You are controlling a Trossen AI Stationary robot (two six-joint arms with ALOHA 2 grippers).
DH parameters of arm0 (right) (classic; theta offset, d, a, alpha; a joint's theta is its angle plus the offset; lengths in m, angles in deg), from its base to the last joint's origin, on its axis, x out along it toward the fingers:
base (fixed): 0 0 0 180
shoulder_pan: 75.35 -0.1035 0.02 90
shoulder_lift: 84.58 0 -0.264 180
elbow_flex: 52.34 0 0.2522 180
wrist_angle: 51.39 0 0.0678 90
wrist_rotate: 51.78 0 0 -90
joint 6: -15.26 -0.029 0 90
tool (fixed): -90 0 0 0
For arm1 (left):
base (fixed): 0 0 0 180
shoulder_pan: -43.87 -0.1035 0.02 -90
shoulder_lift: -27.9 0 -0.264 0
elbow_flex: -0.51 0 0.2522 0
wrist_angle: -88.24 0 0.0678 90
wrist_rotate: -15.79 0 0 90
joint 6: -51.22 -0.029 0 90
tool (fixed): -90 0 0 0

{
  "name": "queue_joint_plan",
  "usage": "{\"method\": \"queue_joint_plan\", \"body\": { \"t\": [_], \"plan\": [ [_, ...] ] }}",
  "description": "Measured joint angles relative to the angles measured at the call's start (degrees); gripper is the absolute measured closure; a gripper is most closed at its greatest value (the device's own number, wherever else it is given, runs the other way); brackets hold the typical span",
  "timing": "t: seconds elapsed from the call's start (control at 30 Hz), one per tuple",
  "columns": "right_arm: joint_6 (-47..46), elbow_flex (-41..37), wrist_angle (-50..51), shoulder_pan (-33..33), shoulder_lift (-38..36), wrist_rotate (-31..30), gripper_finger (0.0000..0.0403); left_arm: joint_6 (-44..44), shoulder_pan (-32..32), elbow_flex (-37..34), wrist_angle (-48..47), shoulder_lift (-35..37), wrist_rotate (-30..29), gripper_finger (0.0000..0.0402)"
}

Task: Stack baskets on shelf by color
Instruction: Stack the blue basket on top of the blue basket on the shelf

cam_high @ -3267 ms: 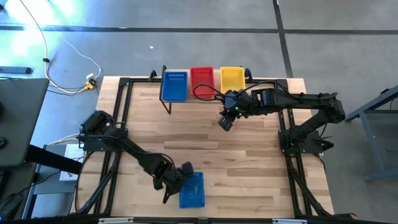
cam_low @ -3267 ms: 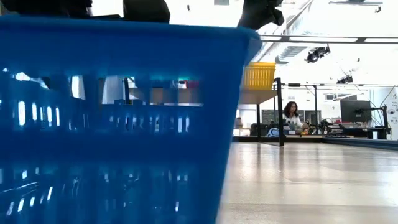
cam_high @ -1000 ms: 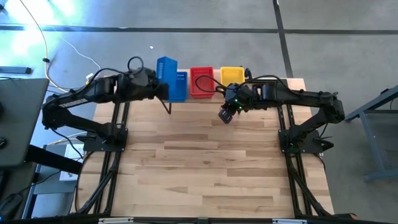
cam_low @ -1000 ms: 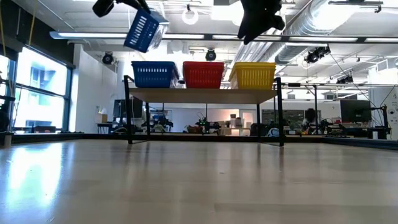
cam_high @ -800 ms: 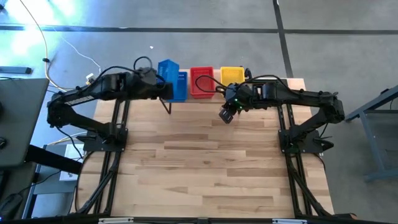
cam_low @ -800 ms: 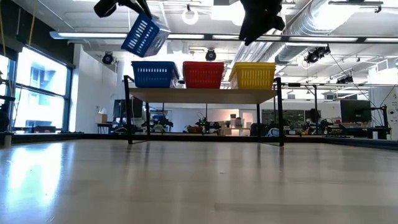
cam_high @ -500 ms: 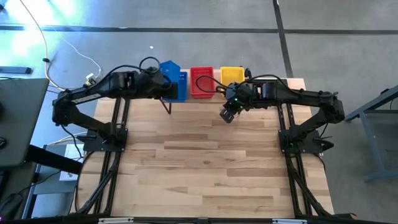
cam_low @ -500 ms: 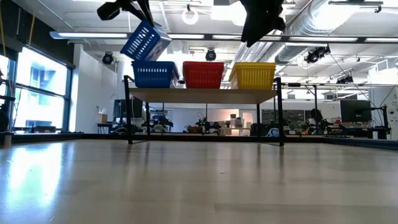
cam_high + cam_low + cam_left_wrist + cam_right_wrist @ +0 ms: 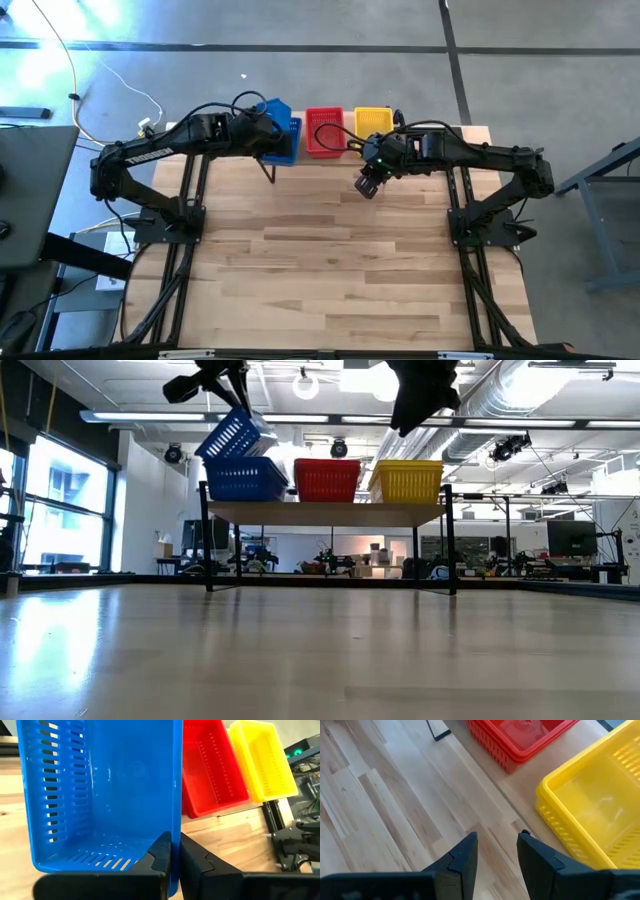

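The left pincer point(image 9: 240, 400) pinches the rim of a tilted blue basket point(image 9: 232, 433), its two fingers pressed together on one side wall, as the left wrist view shows. The basket hangs just below the pincer, its lower edge touching the blue stack point(image 9: 246, 478) already on the shelf point(image 9: 325, 512). Beside that stack, away from the left pincer, stand the red baskets point(image 9: 324, 131) and then the yellow baskets point(image 9: 373, 124), both on the same shelf. The right pincer point(image 9: 369, 186) hovers with fingers spread and empty over the worktop point(image 9: 330, 260), just in front of the shelf, the yellow baskets closest ahead of it.
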Motion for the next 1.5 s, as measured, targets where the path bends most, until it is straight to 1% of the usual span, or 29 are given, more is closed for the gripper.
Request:
{"method": "queue_joint_plan", "body": {
  "t": [0.3, 0.7, 1.03, 1.23, 1.37, 1.5],
  "plan": [
    [0.0, 0.0, 0.8, 0.0, 0.0, 0.0, 0.0279, 1.8, 0.0, 0.0, 0.0, -0.1, -1.7, 0.038],
    [0.0, 0.0, 2.2, 0.0, 0.0, 0.0, 0.0279, 0.3, 0.0, 0.0, 1.2, -0.1, -2.2, 0.0378],
    [0.0, 0.0, 4.3, 0.0, 0.0, 0.0, 0.0279, 0.4, -1.8, 0.0, 3.3, -0.1, -2.6, 0.0378],
    [-0.2, 0.0, 5.8, 0.0, 0.0, 0.0, 0.0279, -2.4, -1.8, 0.0, 6.0, -0.1, -1.4, 0.0378],
    [-0.2, 0.0, 5.9, 0.0, 0.0, 0.1, 0.0279, -0.4, -2.5, 0.0, 4.8, -0.1, -1.1, 0.0378],
    [-0.2, 0.0, 5.9, 0.0, 0.0, 0.3, 0.0279, -1.8, -3.0, 0.0, 3.8, -0.1, -1.2, 0.0378]
  ]
}}
